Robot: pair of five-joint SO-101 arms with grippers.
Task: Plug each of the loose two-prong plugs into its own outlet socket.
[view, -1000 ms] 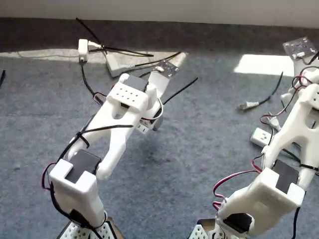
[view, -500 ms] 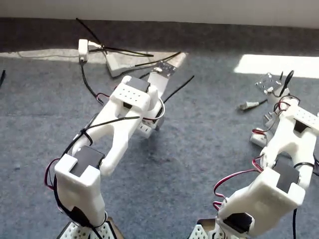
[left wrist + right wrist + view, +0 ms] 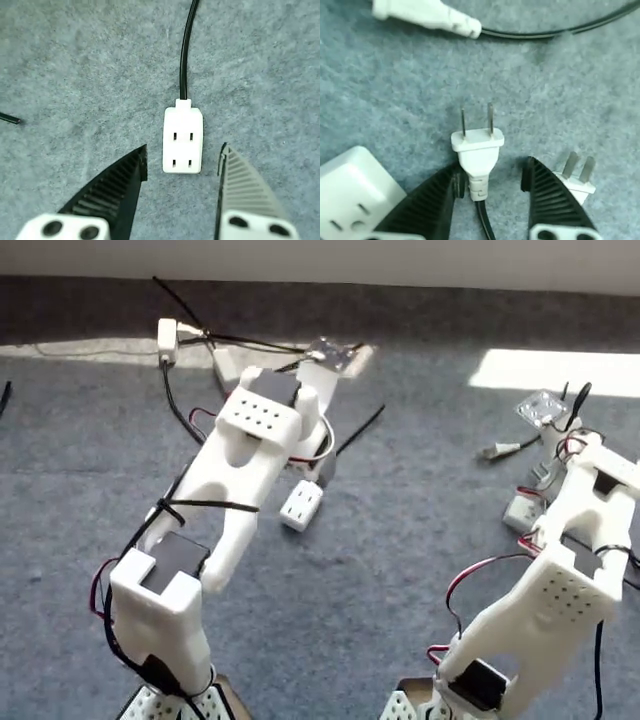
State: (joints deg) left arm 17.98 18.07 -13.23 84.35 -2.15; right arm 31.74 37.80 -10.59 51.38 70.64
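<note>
Now I'm hovering left gripper point(image 3: 183, 150), with right gripper point(image 3: 492, 169) down at the carpet, jaws spread; the right, closing on its plug point(image 3: 477, 142), risks dragging the neighbouring plug point(image 3: 577, 174).

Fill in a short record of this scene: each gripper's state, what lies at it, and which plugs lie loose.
Left gripper: open, over a white socket block
Socket block: slots empty, black cord attached, lying on grey carpet
Right gripper: open, a white two-prong plug between its fingers, prongs pointing away
Second plug: loose, beside the right gripper
Third plug: loose, farther off, on its cord
Second socket block: near the right gripper, visible slots empty
</note>
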